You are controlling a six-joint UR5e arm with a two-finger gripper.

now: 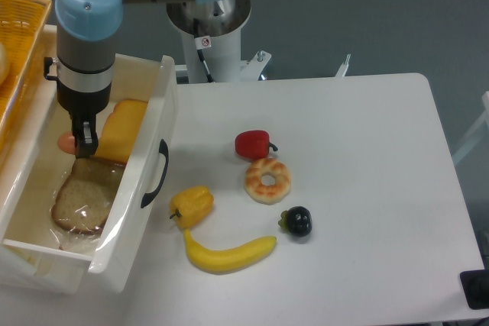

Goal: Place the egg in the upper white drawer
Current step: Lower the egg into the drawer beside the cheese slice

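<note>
- White plastic fills my left side: the upper white drawer (150, 124) stands pulled open, its black curved handle (157, 173) facing the table; everything below I place against this drawer
- My gripper (82, 140) hangs down inside the drawer, toward its back half, near the left wall; the arm's blue-capped joint sits straight above it
- Fingers look clamped on the egg (67, 142); I see only a pinkish sliver of it poking out on the left of the dark finger (86, 137), so the exact pinch I cannot confirm; whether the egg touches the drawer floor I cannot tell
- Inside the drawer, just right of the gripper, a yellow block like cheese (122, 130) leans toward the right wall; a slice of bread (83, 196) lies nearer the drawer front, just beside the fingertips
- Left of the drawer, the yellow wicker basket (19, 43) runs along its far left edge
- Right of the drawer on the white table (367, 188): a yellow pepper (192, 205) near the handle; a banana (228, 253) just in front of it; further right a red pepper (254, 143) with a donut (267, 180) just beside it; a dark round fruit (296, 221) near the banana's tip
</note>
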